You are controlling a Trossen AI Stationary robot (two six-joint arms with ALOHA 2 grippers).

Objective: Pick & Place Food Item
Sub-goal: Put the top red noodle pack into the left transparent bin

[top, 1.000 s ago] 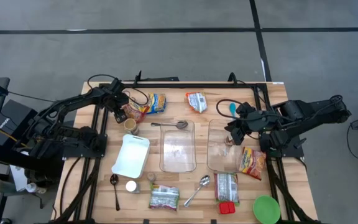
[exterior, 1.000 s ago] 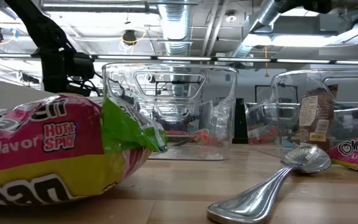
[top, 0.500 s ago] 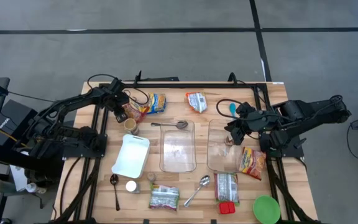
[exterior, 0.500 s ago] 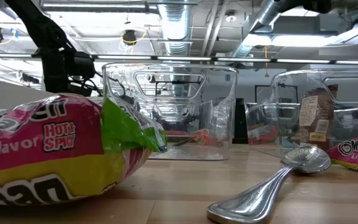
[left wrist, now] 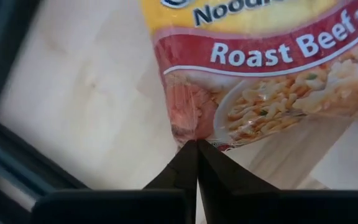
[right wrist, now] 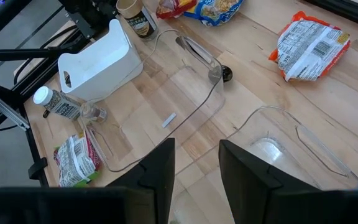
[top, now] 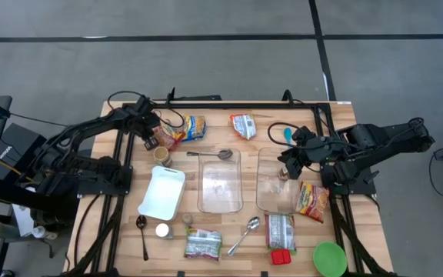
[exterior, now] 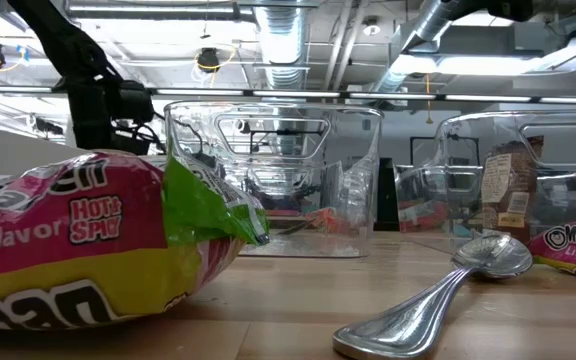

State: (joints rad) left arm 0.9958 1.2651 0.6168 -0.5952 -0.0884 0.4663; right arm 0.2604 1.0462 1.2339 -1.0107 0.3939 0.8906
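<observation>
A noodle packet printed "Roast Beef" (left wrist: 260,68) lies flat on the wooden table at the far left (top: 187,128). My left gripper (left wrist: 197,148) points steeply down at the packet's red end and is shut on it (top: 155,138). My right gripper (right wrist: 196,168) hangs open over the right clear container (top: 277,181), with nothing between its fingers (top: 287,160). Beside it stands the left clear container (top: 220,181). My left gripper pinches the packet's red sealed end (left wrist: 188,127) between its two fingertips, which meet at that edge. The fingers come from above, slanting down. The rest of the packet lies flat on the table.
A white plastic bin, a seasoning jar (top: 161,155), spoons (top: 243,235) and several other food packets (top: 203,243) are spread around the containers. A green bowl (top: 329,258) sits at the near right. In the low view a pink and yellow packet (exterior: 88,250) fills the foreground.
My left gripper's fingers have drawn together at the packet's end and have taken hold of it. The packet has kept its place on the table.
</observation>
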